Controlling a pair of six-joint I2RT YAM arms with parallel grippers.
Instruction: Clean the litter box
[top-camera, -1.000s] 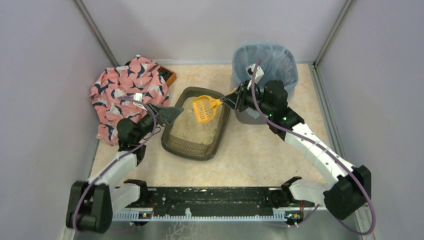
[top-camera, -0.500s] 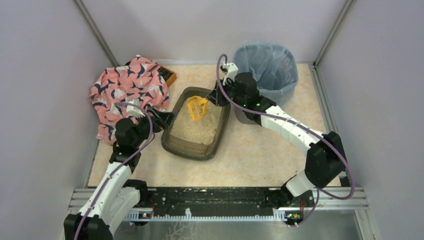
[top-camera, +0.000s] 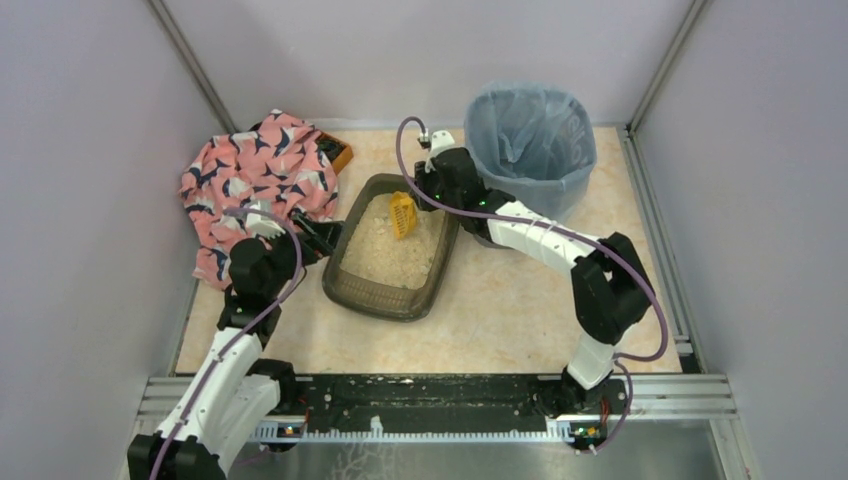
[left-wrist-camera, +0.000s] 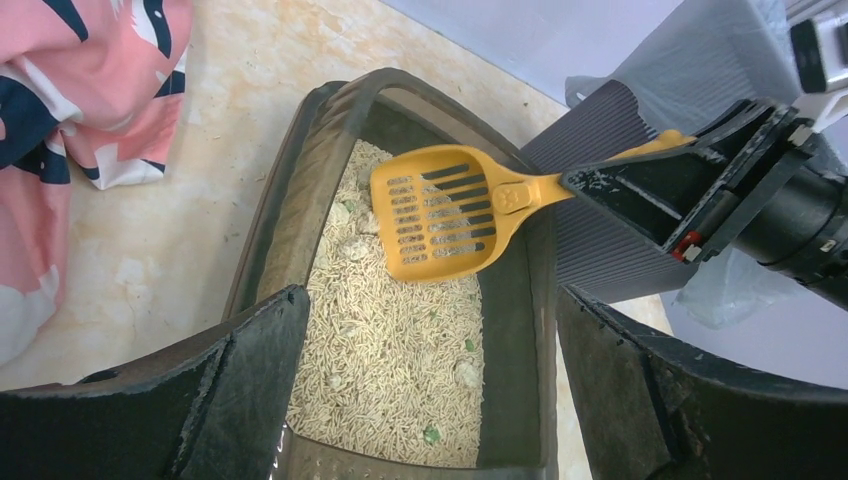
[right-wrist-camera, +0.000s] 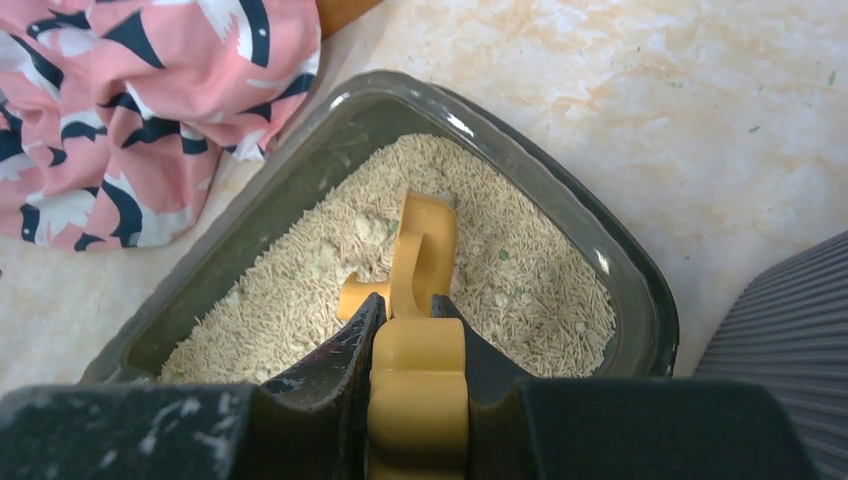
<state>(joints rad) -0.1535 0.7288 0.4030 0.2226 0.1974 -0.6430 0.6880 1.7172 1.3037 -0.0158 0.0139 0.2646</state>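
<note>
Translucent plastic litter box (top-camera: 383, 298), granular litter (left-wrist-camera: 390, 360)

Cannot identify orange-brown item (top-camera: 341, 156) near far left corner of tabletop (top-camera: 500, 300): mostly covered by patterned cloth (top-camera: 255, 175). Cannot read scoop (right-wrist-camera: 421, 240) slots from right wrist: edge-on, handle buried in right gripper (right-wrist-camera: 410, 305). Cannot see litter box (left-wrist-camera: 300, 180) near end from left wrist: blocked by left gripper (left-wrist-camera: 432, 300) fingers. Cannot identify green specks in litter (left-wrist-camera: 400, 350): too small. Cannot see bin (top-camera: 572, 170) lower near side from above: masked by right arm (top-camera: 530, 232).
</note>
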